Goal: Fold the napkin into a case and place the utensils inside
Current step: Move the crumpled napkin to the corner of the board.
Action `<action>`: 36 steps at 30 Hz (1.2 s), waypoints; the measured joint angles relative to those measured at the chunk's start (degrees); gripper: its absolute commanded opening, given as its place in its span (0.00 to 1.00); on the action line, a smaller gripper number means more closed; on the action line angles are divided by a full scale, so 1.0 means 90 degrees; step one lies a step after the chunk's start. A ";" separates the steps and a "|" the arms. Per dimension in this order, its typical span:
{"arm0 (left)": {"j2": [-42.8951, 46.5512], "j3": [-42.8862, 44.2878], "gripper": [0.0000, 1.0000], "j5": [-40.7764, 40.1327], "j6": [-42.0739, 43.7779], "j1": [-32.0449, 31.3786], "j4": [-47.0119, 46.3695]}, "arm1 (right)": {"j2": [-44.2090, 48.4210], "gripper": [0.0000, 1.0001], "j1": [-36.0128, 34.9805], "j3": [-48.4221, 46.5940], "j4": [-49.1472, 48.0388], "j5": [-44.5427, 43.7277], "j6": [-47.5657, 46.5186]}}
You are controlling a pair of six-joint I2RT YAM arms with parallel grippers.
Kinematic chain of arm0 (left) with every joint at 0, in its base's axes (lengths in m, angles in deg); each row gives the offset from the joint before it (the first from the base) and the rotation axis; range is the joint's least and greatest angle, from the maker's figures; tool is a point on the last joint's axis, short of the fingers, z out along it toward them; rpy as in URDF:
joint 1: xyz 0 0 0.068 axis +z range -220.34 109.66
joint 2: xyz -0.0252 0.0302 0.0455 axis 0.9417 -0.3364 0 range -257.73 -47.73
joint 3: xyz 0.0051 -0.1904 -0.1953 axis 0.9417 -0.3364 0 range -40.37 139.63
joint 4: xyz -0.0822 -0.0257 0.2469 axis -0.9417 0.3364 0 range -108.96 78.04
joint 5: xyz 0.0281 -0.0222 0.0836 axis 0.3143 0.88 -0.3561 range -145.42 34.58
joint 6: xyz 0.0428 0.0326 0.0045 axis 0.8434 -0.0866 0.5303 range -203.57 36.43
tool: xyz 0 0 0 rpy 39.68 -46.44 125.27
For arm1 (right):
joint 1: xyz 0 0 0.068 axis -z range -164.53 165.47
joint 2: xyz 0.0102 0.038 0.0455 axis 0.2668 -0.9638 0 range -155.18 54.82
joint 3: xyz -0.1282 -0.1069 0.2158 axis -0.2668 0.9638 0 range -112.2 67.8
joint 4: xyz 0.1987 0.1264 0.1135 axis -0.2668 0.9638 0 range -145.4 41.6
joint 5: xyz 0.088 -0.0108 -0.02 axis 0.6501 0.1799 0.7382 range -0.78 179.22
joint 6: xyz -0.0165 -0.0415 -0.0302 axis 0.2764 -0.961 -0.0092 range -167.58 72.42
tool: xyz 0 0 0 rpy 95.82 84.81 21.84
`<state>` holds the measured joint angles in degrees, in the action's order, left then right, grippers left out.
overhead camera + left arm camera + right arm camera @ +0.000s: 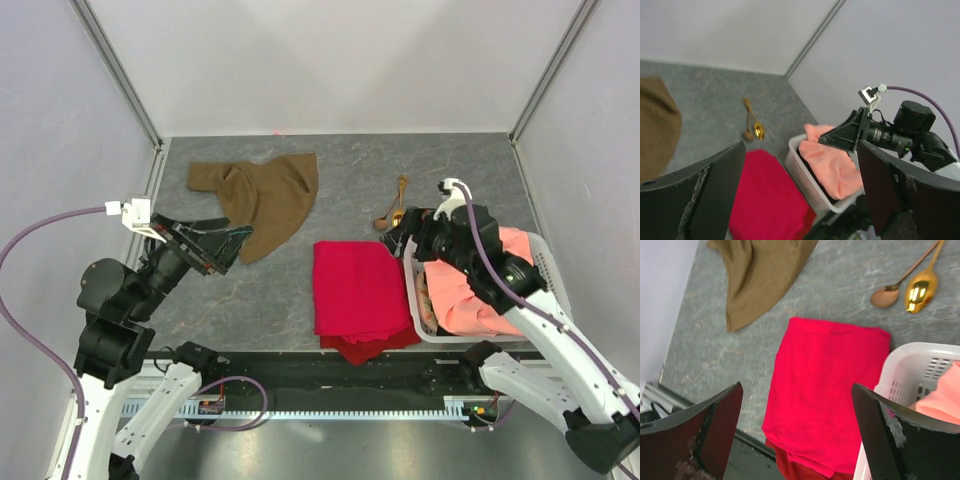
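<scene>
Two gold utensils [393, 212] lie side by side on the grey table [350, 165], bowls toward the arms and thin handles pointing at the far wall. They sit just beyond the far right corner of the red cloth [360, 295]. The napkin [260, 200] lies unfolded and rumpled at the far left of the table, well apart from the utensils, with one corner trailing toward the near side.

The left gripper [232, 238] hovers by that near corner, its fingers [715, 195] spread wide with nothing between them; whether a tip touches the napkin I cannot tell.

A white basket [413, 305] sits at the right, hard against the red cloth's right edge, with a salmon cloth [480, 300] bunched inside it. The right gripper [405, 235] hangs over the basket's far left corner, just beside the utensils' bowls — its fingers [705, 435] likewise fully apart and empty.

The red cloth is folded into a rough rectangle, its near edge drooping over the table's front edge.
</scene>
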<state>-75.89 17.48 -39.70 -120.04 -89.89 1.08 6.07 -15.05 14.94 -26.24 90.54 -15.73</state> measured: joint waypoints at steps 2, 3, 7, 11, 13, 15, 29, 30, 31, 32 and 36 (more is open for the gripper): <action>0.0017 0.0029 1.00 -0.0126 -0.0595 0.0000 0.0617 | -0.0345 0.98 0.0000 -0.0175 0.0053 0.0216 -0.0095; 0.0124 -0.0036 1.00 -0.0204 -0.0967 0.0000 0.0937 | -0.0544 0.98 0.0000 -0.0219 0.0044 0.0350 -0.0163; 0.0709 -0.0505 1.00 -0.0270 -0.1909 0.0000 0.1634 | -0.1435 0.98 -0.0078 -0.0316 -0.0027 0.0648 -0.0335; 0.0821 -0.0379 1.00 -0.0425 -0.2055 0.0000 0.2183 | -0.2599 0.98 -0.0544 -0.0627 -0.0226 0.0578 -0.0583; 0.0549 0.0049 0.99 -0.0512 -0.1906 -0.0002 0.2674 | -0.3215 0.97 -0.0942 -0.0993 -0.0240 0.0432 -0.0721; 0.0131 0.0644 0.98 -0.0585 -0.1574 0.0000 0.3053 | -0.3961 0.90 -0.1421 -0.1564 -0.0386 0.0304 -0.0882; 0.0291 0.1792 0.89 -0.2339 -0.0148 0.0022 0.5190 | -0.8587 0.62 -0.3322 -0.6093 -0.0629 -0.0435 -0.1302; 0.0289 0.1843 0.89 -0.2429 -0.0102 0.0022 0.5306 | -0.8825 0.62 -0.3342 -0.6324 -0.0636 -0.0442 -0.1336; 0.0289 0.1872 0.88 -0.2480 -0.0078 0.0022 0.5374 | -0.9024 0.62 -0.3354 -0.6535 -0.0631 -0.0459 -0.1375; 0.0284 0.1916 0.88 -0.2560 -0.0051 0.0022 0.5481 | -0.9165 0.62 -0.3368 -0.6671 -0.0631 -0.0478 -0.1413; 0.0284 0.2069 0.88 -0.2773 0.0061 0.0022 0.5804 | -0.9629 0.61 -0.3407 -0.7079 -0.0622 -0.0634 -0.1688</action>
<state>-73.33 36.10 -64.66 -119.50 -89.70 53.31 -80.60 -45.72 -48.77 -31.83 84.84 -30.92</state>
